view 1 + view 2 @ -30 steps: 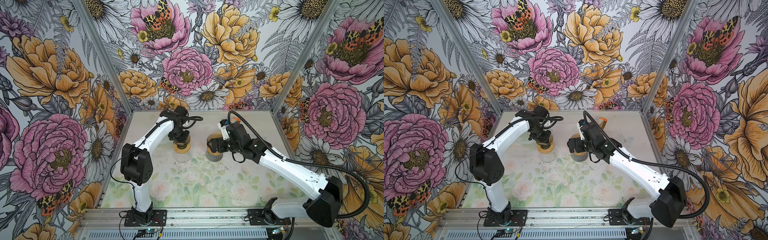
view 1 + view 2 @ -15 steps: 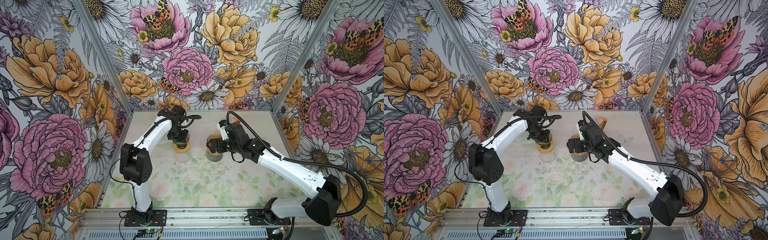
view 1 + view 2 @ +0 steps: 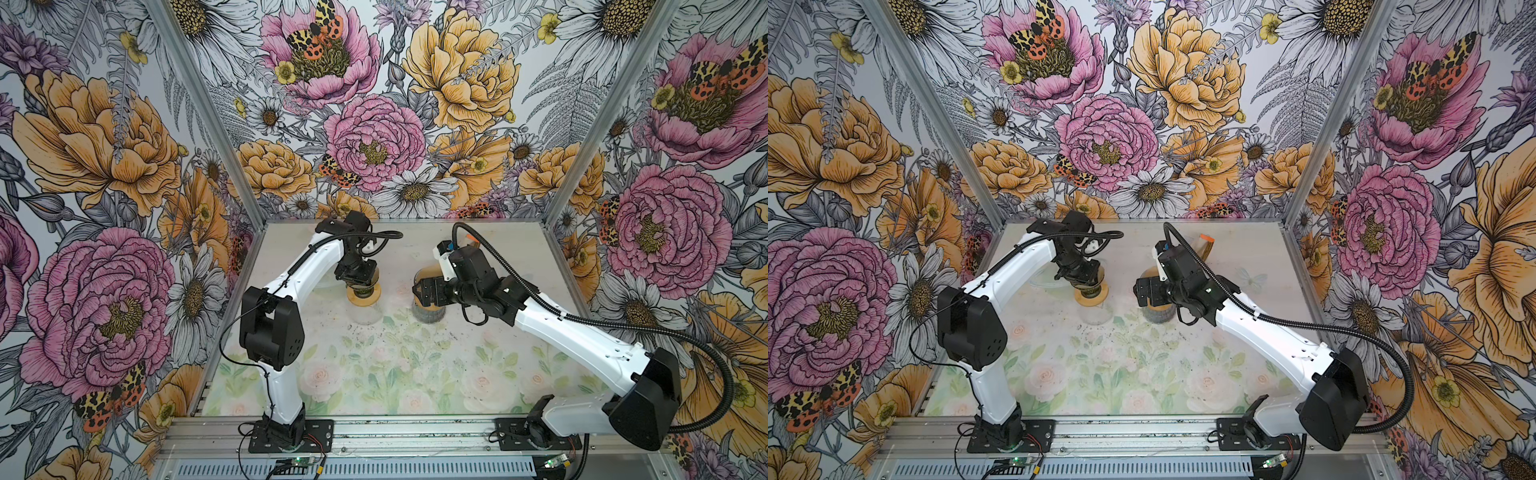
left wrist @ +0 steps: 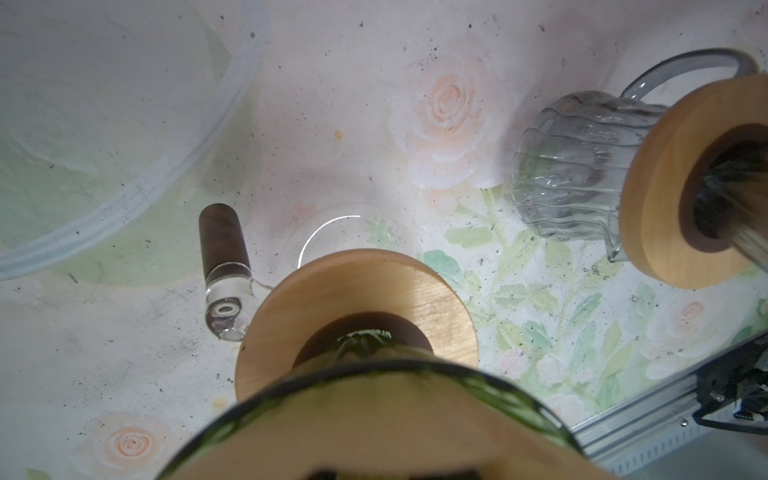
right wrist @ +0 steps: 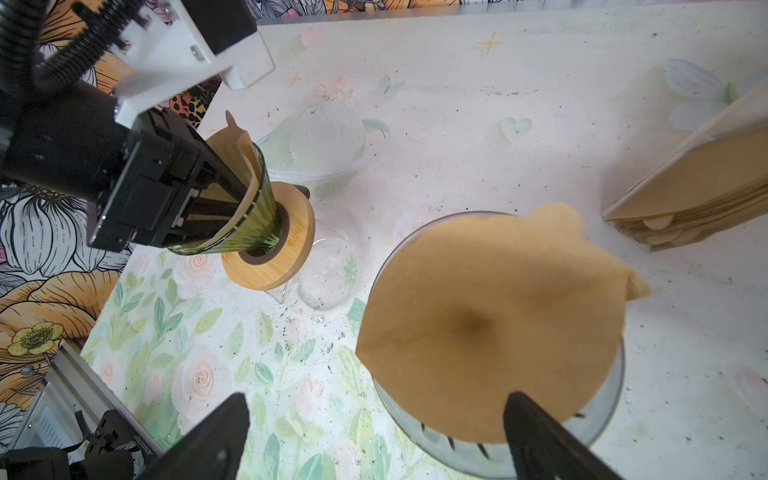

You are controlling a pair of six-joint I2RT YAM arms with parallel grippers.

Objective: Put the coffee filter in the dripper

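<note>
Change is slight; left pincer [image 5: 226, 203] stays part open inside the lined green dripper [image 5: 261, 226], tilted above the carafe [image 5: 330, 266]; filter [image 5: 245, 145] sits inside it; right pincer [image 5: 376, 403] hangs released over another filter [image 5: 490, 324]; we judge only seating remains.

Tan paper filter [image 5: 490, 328]; green-streaked glass dripper [image 5: 264, 199], pale wood collar [image 5: 286, 266]; table [image 5: 457, 124] printed with pastel roses and leaves.
</note>
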